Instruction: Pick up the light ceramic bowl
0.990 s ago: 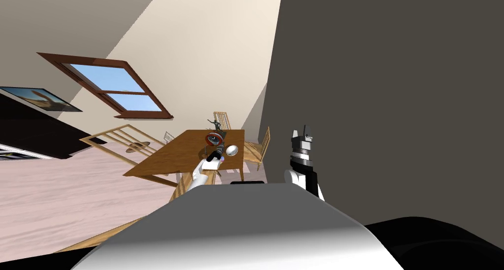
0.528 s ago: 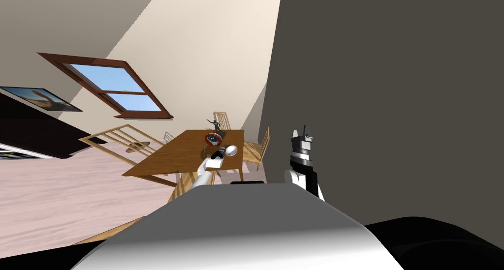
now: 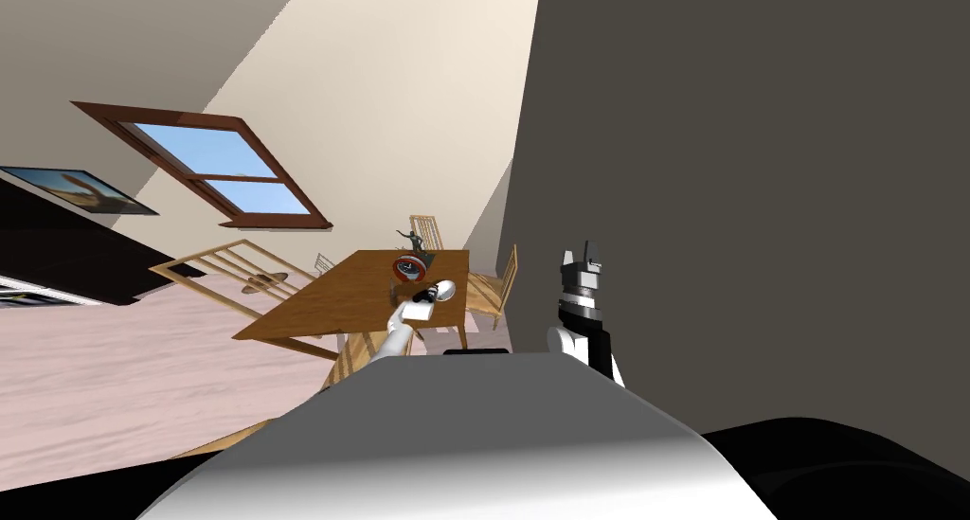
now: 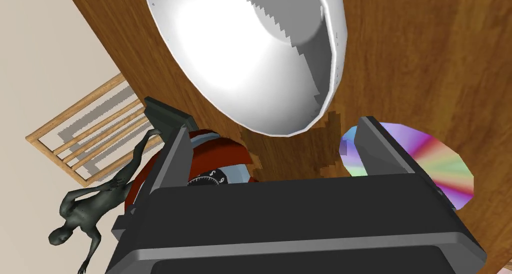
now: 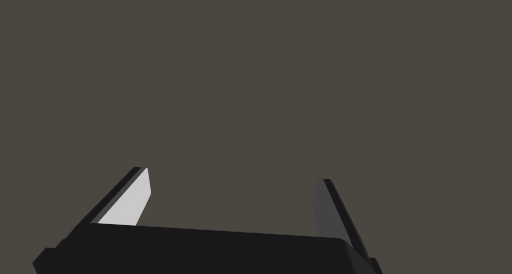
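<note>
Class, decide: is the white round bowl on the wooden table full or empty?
Empty: the white round bowl shows a bare, smooth inside, nothing in it.

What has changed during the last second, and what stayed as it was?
The left gripper reached further forward over the table toward the white bowl. It is open at the bowl's rim, not closed on it. Nothing was grasped or released. The bowl, the red clock and the right gripper, open beside the dark wall, stayed put.
</note>
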{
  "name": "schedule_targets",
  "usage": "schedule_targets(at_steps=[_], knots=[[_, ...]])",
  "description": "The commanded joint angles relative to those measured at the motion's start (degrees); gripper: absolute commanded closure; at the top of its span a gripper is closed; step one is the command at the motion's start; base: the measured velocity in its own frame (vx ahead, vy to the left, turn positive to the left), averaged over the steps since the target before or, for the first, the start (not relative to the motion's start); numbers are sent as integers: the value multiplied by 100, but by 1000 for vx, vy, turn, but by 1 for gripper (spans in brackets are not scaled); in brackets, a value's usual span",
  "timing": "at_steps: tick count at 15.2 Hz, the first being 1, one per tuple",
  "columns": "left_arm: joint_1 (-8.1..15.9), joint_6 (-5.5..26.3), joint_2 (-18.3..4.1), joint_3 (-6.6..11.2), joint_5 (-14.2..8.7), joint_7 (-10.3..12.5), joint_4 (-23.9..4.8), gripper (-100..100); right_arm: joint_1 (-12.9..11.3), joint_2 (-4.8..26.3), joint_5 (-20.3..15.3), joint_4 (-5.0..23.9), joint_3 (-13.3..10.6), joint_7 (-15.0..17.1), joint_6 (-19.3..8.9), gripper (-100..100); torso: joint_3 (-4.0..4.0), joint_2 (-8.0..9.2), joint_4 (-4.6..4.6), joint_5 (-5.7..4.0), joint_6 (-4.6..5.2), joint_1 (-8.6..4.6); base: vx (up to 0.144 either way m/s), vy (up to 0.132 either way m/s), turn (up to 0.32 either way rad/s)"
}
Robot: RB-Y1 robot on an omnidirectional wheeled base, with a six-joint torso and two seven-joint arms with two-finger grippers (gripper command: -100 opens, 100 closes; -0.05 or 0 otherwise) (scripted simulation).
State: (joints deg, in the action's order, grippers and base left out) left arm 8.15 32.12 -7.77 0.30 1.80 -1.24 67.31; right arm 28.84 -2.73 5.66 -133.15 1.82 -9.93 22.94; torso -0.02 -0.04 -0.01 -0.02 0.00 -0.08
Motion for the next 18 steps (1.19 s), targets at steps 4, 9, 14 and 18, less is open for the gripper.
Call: schedule_targets(at_steps=[4, 9, 14, 18], knots=[[288, 410, 96, 6, 53, -49, -489, -100, 0, 0, 0, 0, 0, 0, 0, 0, -1, -1, 0, 0, 0, -2, 9, -21, 1], [388, 567, 131, 6, 63, -72, -652, -100, 0, 0, 0, 0, 0, 0, 0, 0, -1, -1, 0, 0, 0, 0, 9, -16, 0], [546, 130, 117, 52, 75, -35, -1275, -100, 0, 0, 0, 0, 0, 0, 0, 0, -6, -10, -2, 2, -1, 10, 25, 0, -10], [576, 65, 120, 60, 86, -23, -1371, 100, 0, 0, 0, 0, 0, 0, 0, 0, 1, 2, 0, 2, -1, 8, 0, 0, 0]])
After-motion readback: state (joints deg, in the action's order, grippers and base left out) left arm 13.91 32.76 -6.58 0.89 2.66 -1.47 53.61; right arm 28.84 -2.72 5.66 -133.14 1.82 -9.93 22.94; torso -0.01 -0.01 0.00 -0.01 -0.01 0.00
